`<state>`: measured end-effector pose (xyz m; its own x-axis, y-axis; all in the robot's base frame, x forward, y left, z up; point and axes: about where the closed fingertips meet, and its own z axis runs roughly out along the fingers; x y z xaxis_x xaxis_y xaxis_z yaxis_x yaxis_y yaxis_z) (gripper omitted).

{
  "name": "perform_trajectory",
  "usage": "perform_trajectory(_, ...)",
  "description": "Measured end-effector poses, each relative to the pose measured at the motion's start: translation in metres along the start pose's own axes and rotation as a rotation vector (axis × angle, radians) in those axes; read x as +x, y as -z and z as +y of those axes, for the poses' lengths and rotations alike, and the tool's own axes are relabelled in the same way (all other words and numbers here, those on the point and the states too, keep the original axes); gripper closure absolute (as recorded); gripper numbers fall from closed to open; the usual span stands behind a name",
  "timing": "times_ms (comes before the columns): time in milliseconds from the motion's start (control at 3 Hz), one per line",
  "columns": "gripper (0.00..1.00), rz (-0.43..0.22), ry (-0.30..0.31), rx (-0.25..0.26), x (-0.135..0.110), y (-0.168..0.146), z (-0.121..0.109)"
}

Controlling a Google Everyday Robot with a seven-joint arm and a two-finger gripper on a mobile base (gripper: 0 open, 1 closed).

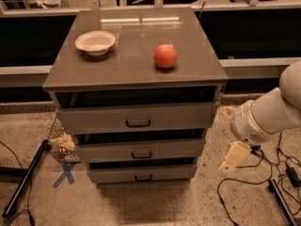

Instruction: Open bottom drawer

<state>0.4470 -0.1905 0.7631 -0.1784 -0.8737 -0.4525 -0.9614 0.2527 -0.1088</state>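
This is the approach step: nothing has reached the bottom drawer (141, 172) yet. It is the lowest and narrowest front of the cabinet, near the floor, with its black bar handle (143, 177) at centre, and it looks shut or nearly so. The gripper (233, 158) hangs off the cabinet's right side, at about the level of the two lower drawers, well apart from that handle. It is empty, but whether it is open or closed cannot be told from here. The next move likely calls for swinging left and near, round to the front, lining up on the handle, then pulling straight outward
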Motion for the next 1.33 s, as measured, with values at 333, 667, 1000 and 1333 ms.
perform_trajectory(333, 0.00, -0.077, 0.075, 0.026, -0.012, -0.033, 0.021)
perform_trajectory(667, 0.00, -0.077, 0.146, 0.023, -0.013, -0.093, 0.066)
perform_trajectory(1000, 0.00, -0.067, 0.152, 0.028, -0.006, -0.115, 0.083)
perform_trajectory(1333, 0.00, -0.072, 0.164, 0.019, -0.008, -0.119, 0.083)
